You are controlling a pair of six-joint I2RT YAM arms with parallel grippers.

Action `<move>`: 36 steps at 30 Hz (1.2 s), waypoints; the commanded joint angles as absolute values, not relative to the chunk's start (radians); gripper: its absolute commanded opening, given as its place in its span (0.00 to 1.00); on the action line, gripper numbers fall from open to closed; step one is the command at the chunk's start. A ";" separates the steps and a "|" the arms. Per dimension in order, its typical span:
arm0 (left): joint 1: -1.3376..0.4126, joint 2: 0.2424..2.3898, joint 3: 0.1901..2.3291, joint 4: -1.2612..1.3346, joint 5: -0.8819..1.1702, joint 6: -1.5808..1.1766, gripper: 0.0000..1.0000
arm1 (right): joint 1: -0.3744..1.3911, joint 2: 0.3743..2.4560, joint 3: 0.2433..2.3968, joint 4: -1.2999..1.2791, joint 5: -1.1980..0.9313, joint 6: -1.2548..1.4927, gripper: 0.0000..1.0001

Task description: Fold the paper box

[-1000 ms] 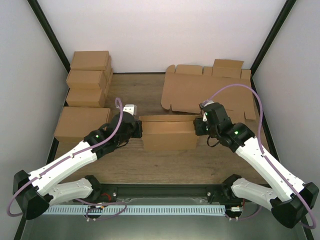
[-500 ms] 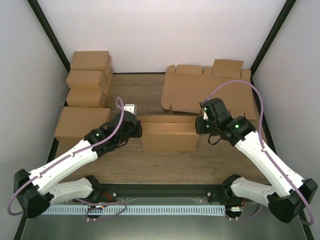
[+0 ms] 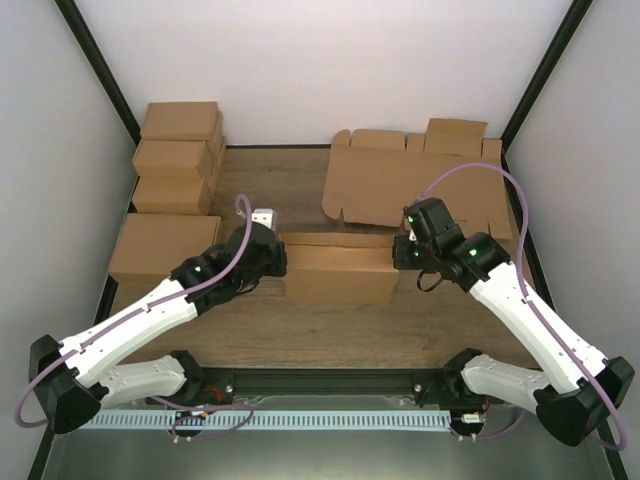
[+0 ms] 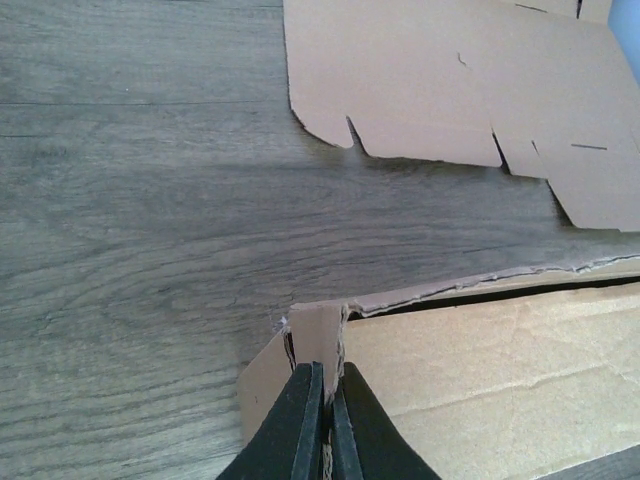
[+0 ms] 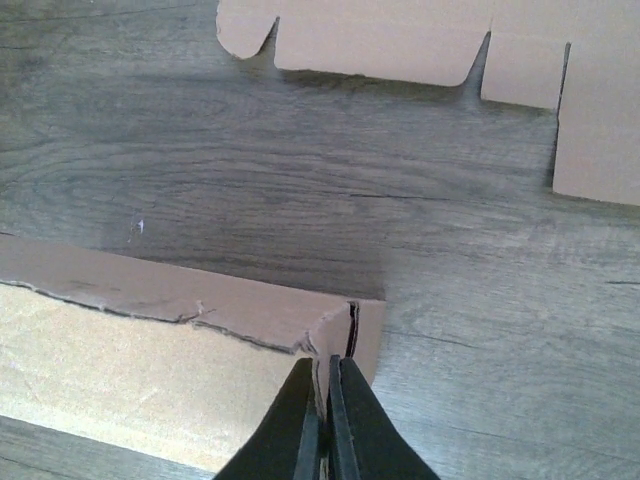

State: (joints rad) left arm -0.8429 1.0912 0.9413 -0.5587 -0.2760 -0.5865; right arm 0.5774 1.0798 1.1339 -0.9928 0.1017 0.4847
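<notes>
The paper box [image 3: 338,268] is a brown cardboard mailer lying at the table's middle between both arms, its lid nearly down with a dark gap along the far edge. My left gripper [image 3: 280,260] is shut on a flap at the box's left end; the left wrist view shows that cardboard [image 4: 318,340] pinched between the black fingers [image 4: 296,420]. My right gripper [image 3: 398,250] is shut on the right end wall; the right wrist view shows that corner [image 5: 340,335] clamped between the fingers [image 5: 350,420]. The box [image 5: 130,350] lies to the left there.
Flat notched cardboard sheets [image 3: 415,180] lie at the back right, and show in both wrist views [image 4: 450,80] [image 5: 450,40]. Four closed brown cartons [image 3: 175,160] are stacked along the left wall. A small white object [image 3: 262,216] sits by the left wrist.
The right gripper has turned slightly and closed on the box's right end; the lid looks unchanged. The left arm has hardly moved.
</notes>
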 commanded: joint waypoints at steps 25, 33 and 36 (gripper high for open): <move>-0.878 1.122 0.910 -0.654 -0.251 -0.599 0.04 | 0.585 0.933 0.876 -0.842 0.123 0.541 0.01; -0.888 1.097 0.850 -0.610 -0.259 -0.618 0.04 | 0.593 0.914 0.844 -0.830 0.103 0.621 0.01; -0.891 1.084 0.833 -0.601 -0.269 -0.619 0.04 | 0.607 0.892 0.804 -0.810 0.099 0.674 0.01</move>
